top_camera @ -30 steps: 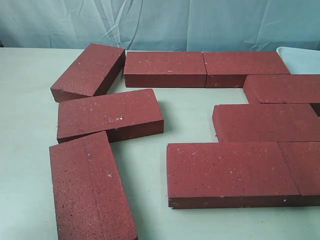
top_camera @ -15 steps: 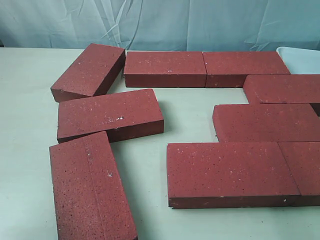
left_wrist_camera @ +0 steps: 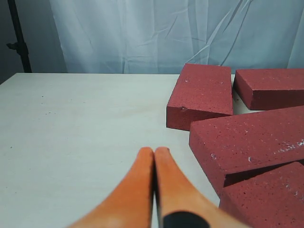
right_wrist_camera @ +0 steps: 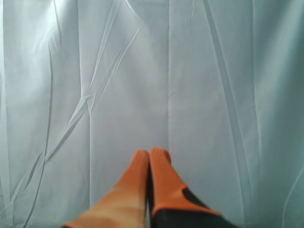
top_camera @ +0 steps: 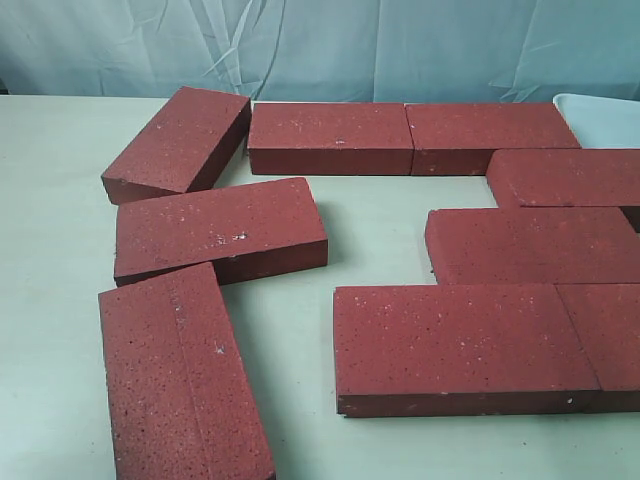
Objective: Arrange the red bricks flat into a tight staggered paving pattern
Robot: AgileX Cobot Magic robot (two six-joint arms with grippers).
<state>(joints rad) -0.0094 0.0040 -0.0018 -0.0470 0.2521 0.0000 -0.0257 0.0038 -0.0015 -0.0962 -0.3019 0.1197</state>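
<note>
exterior view, container: a pale tray (top_camera: pixel 602 118) shows only as a corner at the far right edge, behind the bricks; what lies in it cannot be told.
exterior view, surface: a pale green table (top_camera: pixel 50 200) with a light curtain (top_camera: pixel 400 45) hanging behind it.
exterior view, back row: the back-left brick (top_camera: pixel 330 135) and back-right brick (top_camera: pixel 490 135) lie flat, end to end and touching.
exterior view, right group: the upper-right brick (top_camera: pixel 570 178), mid-right brick (top_camera: pixel 530 245), front brick (top_camera: pixel 460 340) and front-right brick (top_camera: pixel 612 335) lie flat in close rows with their ends offset (the last two meet end to end).
exterior view, loose bricks: the angled brick (top_camera: pixel 180 140) sits askew, one corner just beside the end of the back-left brick; the middle-left brick (top_camera: pixel 215 230) is slightly turned and lies apart from the front brick; the near-left brick (top_camera: pixel 180 380) runs toward the camera, its far end against the middle-left brick.
exterior view, gap: bare table separates the loose bricks from the right group.
left wrist view, end effector: the left gripper (left_wrist_camera: pixel 154 153) has its orange fingers (left_wrist_camera: pixel 137 185) pressed together with nothing between them, over bare table.
left wrist view, bricks: the angled brick (left_wrist_camera: pixel 202 92) lies ahead and to one side, the back-left brick (left_wrist_camera: pixel 270 85) beyond it, and the middle-left brick (left_wrist_camera: pixel 251 142) and near-left brick (left_wrist_camera: pixel 266 202) closer in.
left wrist view, surroundings: a dark stand (left_wrist_camera: pixel 16 42) beside the curtain.
right wrist view, end effector: the right gripper (right_wrist_camera: pixel 149 153) is clenched and empty, and faces only the curtain (right_wrist_camera: pixel 199 71).
</note>
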